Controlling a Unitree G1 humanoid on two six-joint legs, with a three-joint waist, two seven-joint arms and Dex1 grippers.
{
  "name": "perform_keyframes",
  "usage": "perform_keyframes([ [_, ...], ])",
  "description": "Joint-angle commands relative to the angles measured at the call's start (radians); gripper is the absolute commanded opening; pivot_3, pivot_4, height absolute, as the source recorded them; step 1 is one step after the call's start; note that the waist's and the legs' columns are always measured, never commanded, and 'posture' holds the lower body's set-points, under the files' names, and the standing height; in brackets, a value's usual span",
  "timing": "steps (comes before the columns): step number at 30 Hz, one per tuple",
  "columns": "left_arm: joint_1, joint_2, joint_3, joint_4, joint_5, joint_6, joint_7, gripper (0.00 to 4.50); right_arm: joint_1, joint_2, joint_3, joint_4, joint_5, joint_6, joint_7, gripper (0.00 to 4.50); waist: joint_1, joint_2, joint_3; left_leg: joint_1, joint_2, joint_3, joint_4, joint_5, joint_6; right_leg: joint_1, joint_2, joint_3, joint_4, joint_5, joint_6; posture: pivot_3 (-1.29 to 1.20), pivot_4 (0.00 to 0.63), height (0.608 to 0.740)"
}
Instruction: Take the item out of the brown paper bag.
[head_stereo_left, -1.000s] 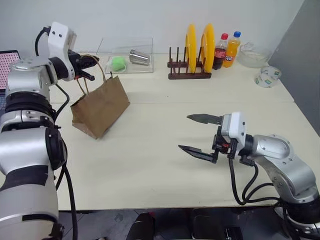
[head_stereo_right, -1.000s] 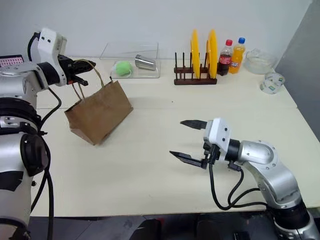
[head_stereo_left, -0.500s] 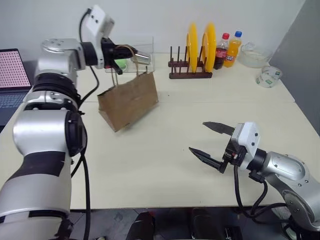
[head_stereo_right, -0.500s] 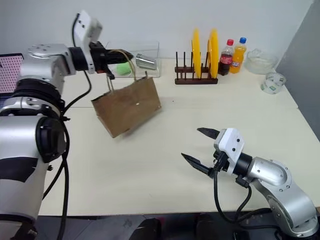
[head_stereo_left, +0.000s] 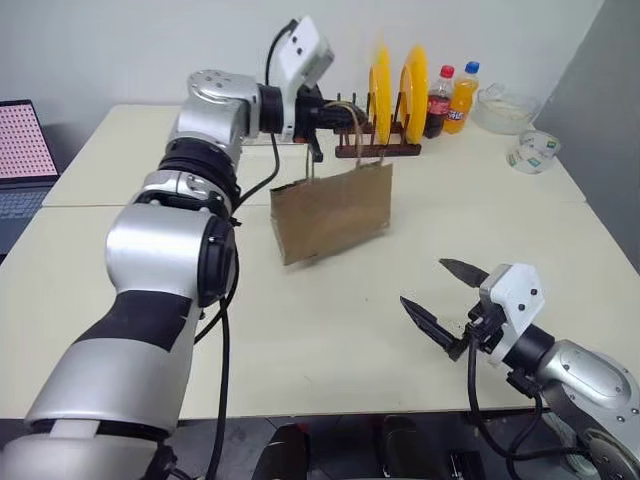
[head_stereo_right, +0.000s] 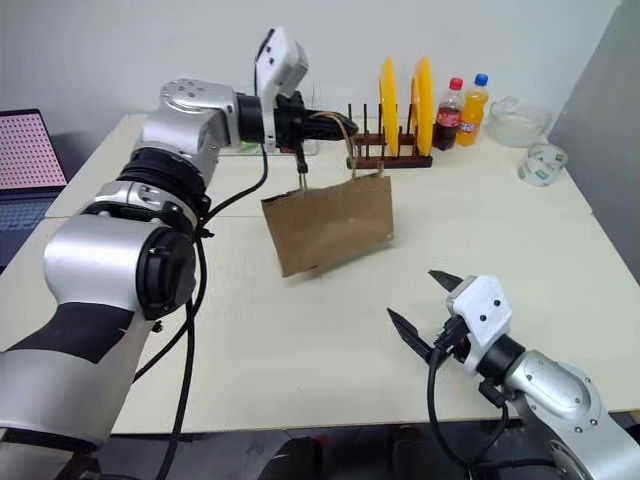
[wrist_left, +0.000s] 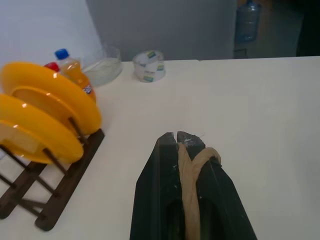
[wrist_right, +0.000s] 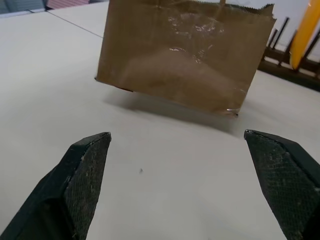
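The brown paper bag (head_stereo_left: 335, 210) hangs tilted by its loop handles, just above the middle of the table (head_stereo_left: 300, 320), with a shadow under it. My left gripper (head_stereo_left: 340, 110) is level and shut on the twisted paper handles (wrist_left: 190, 170), in front of the plate rack. The item is hidden; the bag's outside is all I see of it. My right gripper (head_stereo_left: 423, 281) stands open near the table's front right, its fingers (wrist_right: 85, 175) spread wide and aimed at the bag's side (wrist_right: 185, 55), a short way off.
A wooden rack with two yellow plates (head_stereo_left: 392, 85) stands at the back. A cola bottle (head_stereo_left: 440, 100) and an orange soda bottle (head_stereo_left: 463, 95) stand beside it, then a glass bowl (head_stereo_left: 505, 108) and a tape roll (head_stereo_left: 530, 152). A laptop (head_stereo_left: 20, 150) lies far left.
My left gripper has carried the hanging bag from the table's left to its middle. The right gripper has drawn back toward the front edge, still open.
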Motion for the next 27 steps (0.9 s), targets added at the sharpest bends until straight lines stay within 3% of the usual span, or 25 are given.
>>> perform_keyframes([
  [1,-0.041,-0.024,-0.007,-0.012,0.022,-0.046,0.003,0.03,0.027,-0.026,-0.004,-0.089,0.02,-0.06,-0.051,4.5,0.0,0.0,0.0,0.0,0.0,0.0,0.0,0.0,0.0,0.0,0.0,0.0,0.0,0.0,0.0,0.0,0.15,0.74],
  [7,-0.028,-0.057,-0.047,-0.003,0.1,-0.12,0.058,0.03,0.084,-0.087,0.029,-0.089,0.039,-0.142,-0.127,4.5,-0.001,0.0,0.0,0.0,0.0,0.0,0.0,0.0,0.0,0.0,0.0,0.0,0.0,0.0,0.0,0.0,0.15,0.74],
  [16,-0.042,-0.057,-0.121,0.01,0.236,-0.292,0.309,0.03,0.072,-0.152,0.075,-0.089,0.071,-0.181,-0.168,4.5,0.001,0.0,0.0,0.0,0.0,0.0,0.001,0.0,0.0,0.001,0.0,0.0,0.0,0.0,0.0,0.0,0.15,0.74],
  [27,-0.057,-0.067,-0.117,0.014,0.267,-0.381,0.423,0.03,-0.039,-0.105,0.06,-0.089,0.158,-0.125,-0.162,4.5,0.001,0.0,0.0,0.0,0.0,0.0,0.001,0.0,0.0,0.001,0.0,0.0,0.0,0.0,0.0,0.0,0.15,0.74],
])
